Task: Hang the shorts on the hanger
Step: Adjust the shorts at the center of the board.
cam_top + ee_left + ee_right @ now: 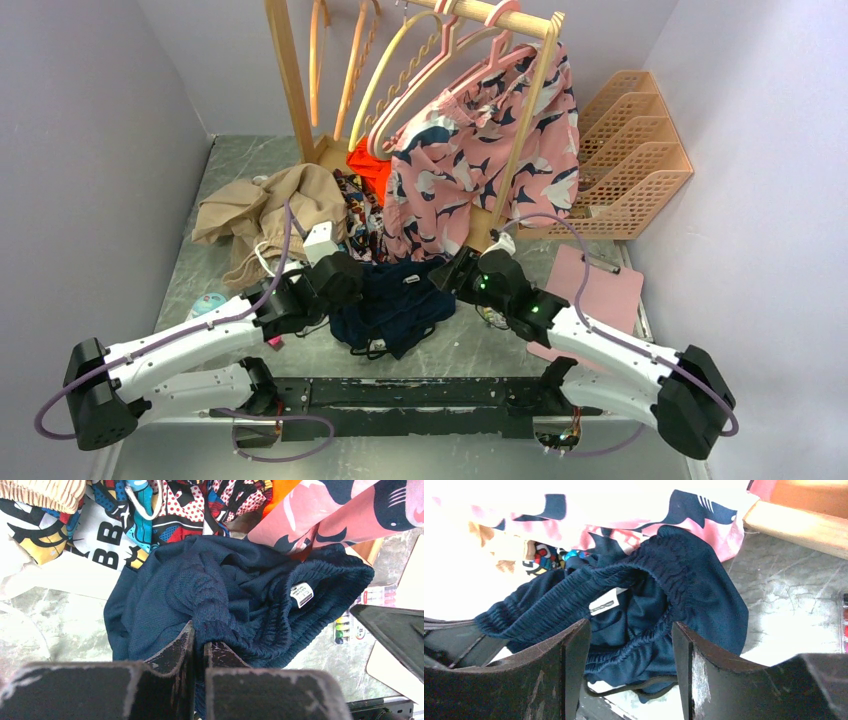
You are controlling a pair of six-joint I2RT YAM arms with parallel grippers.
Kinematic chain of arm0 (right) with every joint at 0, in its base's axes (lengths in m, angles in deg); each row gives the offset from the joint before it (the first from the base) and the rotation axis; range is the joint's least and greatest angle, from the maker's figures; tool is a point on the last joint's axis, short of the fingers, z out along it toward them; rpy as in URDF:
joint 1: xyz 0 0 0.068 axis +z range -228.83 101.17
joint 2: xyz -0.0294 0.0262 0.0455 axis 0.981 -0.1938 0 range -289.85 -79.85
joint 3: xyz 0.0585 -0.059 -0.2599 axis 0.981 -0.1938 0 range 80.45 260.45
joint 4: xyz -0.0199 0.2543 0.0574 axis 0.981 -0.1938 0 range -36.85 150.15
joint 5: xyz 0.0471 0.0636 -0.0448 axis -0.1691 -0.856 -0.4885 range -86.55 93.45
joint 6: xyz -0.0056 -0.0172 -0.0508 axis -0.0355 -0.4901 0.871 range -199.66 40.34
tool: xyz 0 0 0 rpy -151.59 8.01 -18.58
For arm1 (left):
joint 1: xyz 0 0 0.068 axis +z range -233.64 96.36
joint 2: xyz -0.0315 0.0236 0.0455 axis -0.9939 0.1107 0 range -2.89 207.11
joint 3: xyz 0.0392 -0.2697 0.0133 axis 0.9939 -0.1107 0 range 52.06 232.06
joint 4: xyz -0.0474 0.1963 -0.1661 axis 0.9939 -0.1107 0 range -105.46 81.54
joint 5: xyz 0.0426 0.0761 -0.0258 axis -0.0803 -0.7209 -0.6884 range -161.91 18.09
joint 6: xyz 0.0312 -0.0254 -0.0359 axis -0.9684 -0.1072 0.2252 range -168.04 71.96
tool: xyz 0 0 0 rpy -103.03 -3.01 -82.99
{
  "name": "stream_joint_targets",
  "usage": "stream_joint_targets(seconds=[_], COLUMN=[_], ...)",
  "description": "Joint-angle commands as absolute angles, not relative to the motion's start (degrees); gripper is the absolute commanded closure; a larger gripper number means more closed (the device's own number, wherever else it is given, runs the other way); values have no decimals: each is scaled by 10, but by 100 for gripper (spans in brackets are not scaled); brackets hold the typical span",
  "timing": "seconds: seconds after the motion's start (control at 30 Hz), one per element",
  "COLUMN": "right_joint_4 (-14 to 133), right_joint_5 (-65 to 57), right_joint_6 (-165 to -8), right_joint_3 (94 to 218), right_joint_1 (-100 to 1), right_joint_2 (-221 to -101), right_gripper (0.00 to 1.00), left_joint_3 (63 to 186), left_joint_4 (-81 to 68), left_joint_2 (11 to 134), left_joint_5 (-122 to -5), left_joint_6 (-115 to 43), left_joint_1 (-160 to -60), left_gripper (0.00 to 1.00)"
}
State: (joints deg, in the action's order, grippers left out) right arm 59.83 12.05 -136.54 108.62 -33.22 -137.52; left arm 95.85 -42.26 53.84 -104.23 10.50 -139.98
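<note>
Looking from above, we see two white arms reaching away from the near edge of a grey marbled table (200,270) towards its middle.

The left gripper (340,280) meets the left side of the shorts (395,300), a crumpled bundle of dark navy fabric lying on the table between the two arms. In the left wrist view, its black fingers (185,640) are pressed almost together, pinching a fold of the navy shorts (225,590) near the ribbed waistband. A small white label shows inside that waistband.

The right gripper (462,272) is at the right side of the bundle. In the right wrist view, this gripper (630,625) has its fingers spread wide, one on each side of the gathered elastic waistband of the shorts (684,580). We cannot tell whether either finger touches the cloth.

A pink board (600,285) lies flat on the table beneath the right arm.

Behind the shorts lies a comic-print cloth (360,215), with a tan garment (270,210) heaped to its left.

Farther back stands a wooden rack (290,80). Pink shorts with a navy-and-white print (490,150) hang from it on a pink hanger. The pale wood-coloured hanger (316,70) hangs bare at the rail's left end, well apart from the navy shorts. An orange lattice organiser (630,150) leans in the far right corner.
</note>
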Motion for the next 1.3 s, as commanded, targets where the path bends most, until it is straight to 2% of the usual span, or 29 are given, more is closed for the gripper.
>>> stream_joint_targets(seconds=[0.0, 0.3, 0.47, 0.57, 0.63, 0.73, 0.8, 0.87, 1.0, 1.27], right_joint_4=[569, 570, 591, 579, 560, 520, 496, 475, 444, 428], right_joint_5=[142, 140, 142, 147, 150, 153, 144, 132, 122, 104], right_joint_6=[-1377, -1407, -1392, -1357, -1330, -1287, -1259, -1238, -1212, -1183], right_joint_3=[1097, 1090, 1094, 1109, 1121, 1138, 1147, 1156, 1170, 1181], right_joint_1=[-333, -333, -335, -337, -339, -341, -343, -342, -343, -349], right_joint_2=[-1352, -1403, -1435, -1447, -1444, -1433, -1427, -1426, -1418, -1414], right_gripper=[36, 50, 69, 86, 100, 100, 100, 100, 100, 100], left_joint_3=[954, 962, 956, 953, 955, 962, 970, 980, 1012, 1071], left_joint_4=[-405, -402, -393, -386, -385, -394, -404, -413, -441, -468], left_joint_2=[533, 538, 536, 532, 526, 517, 508, 502, 508, 517], left_joint_5=[-1038, -1039, -1028, -1012, -1004, -995, -992, -983, -959, -852], left_joint_6=[107, 99, 87, 73, 57, 31, 9, -22, -90, -241], left_joint_1=[-1397, -1396, -1396, -1397, -1396, -1396, -1397, -1396, -1397, -1396], left_gripper=[93, 93, 92, 81, 64, 31, 17, 10, 6, 6])
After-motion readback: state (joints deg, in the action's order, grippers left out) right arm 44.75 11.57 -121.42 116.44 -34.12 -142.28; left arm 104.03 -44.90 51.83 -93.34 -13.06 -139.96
